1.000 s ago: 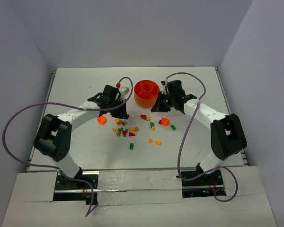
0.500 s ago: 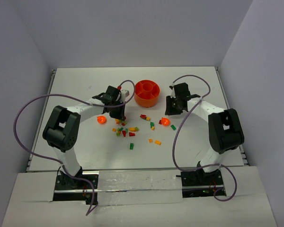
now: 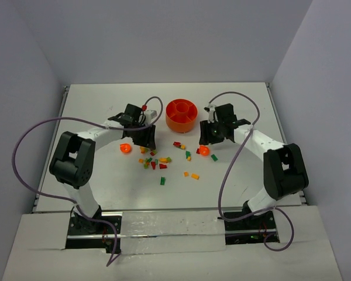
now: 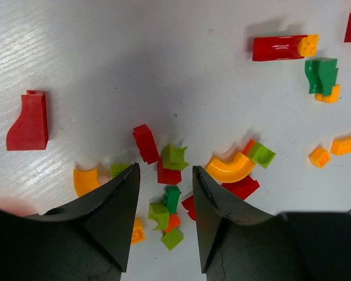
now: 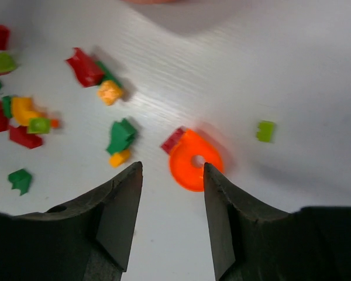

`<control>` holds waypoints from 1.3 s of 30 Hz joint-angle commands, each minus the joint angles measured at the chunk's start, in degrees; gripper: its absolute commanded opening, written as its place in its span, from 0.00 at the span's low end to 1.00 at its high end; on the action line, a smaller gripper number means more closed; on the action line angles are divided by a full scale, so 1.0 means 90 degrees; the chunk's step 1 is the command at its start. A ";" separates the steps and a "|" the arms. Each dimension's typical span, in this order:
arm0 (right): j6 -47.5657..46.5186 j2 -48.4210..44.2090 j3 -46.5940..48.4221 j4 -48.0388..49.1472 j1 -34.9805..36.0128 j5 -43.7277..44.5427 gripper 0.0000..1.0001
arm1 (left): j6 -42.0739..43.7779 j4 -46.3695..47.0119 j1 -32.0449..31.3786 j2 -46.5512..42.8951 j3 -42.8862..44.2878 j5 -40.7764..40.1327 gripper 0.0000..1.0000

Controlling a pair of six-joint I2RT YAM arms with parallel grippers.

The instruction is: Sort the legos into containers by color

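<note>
Round orange plastic bowl (image 3: 180,125) at rear centre of white bench (image 3: 105,175); small plastic lego bricks (image 3: 155,161) scattered before it, left fingers (image 4: 114,199) above their left part, right fingers (image 5: 120,199) above flat orange plastic ring (image 5: 184,170) at their right.

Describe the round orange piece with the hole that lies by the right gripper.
The round orange piece is a glossy, bright orange plastic disc with a small hole near its middle, wider than the bricks around it. It lies flat on the white table. In the right wrist view a small red brick abuts its upper-left edge, and nothing else lies against it. The right gripper, fingers apart, points down at it.
</note>
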 commanded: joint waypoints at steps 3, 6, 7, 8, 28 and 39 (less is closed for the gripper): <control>0.0390 -0.0230 0.0288 -0.0035 0.1025 0.0362 0.49 | -0.0191 -0.0048 0.0046 -0.0650 0.0142 -0.0079 0.55; 0.0738 0.0059 0.0486 -0.0284 0.1351 0.0518 0.49 | -0.0309 -0.0038 0.0084 -0.0799 0.0094 -0.0203 0.59; 0.0811 0.0208 0.0563 -0.0371 0.1431 0.0575 0.50 | -0.0341 -0.0044 0.0101 -0.0844 0.0085 -0.0230 0.60; 0.0865 0.0333 0.0616 -0.0407 0.1491 0.0632 0.50 | -0.0366 -0.0055 0.0112 -0.0887 0.0096 -0.0255 0.61; 0.1264 0.1853 0.1359 -0.0791 0.1777 0.1171 0.44 | -0.0422 -0.0177 0.0185 -0.1151 0.0306 -0.0382 0.66; 0.1322 0.1612 0.1252 -0.0678 0.1704 0.0774 0.17 | -0.0396 0.0037 0.0177 -0.1247 0.0088 0.0046 0.62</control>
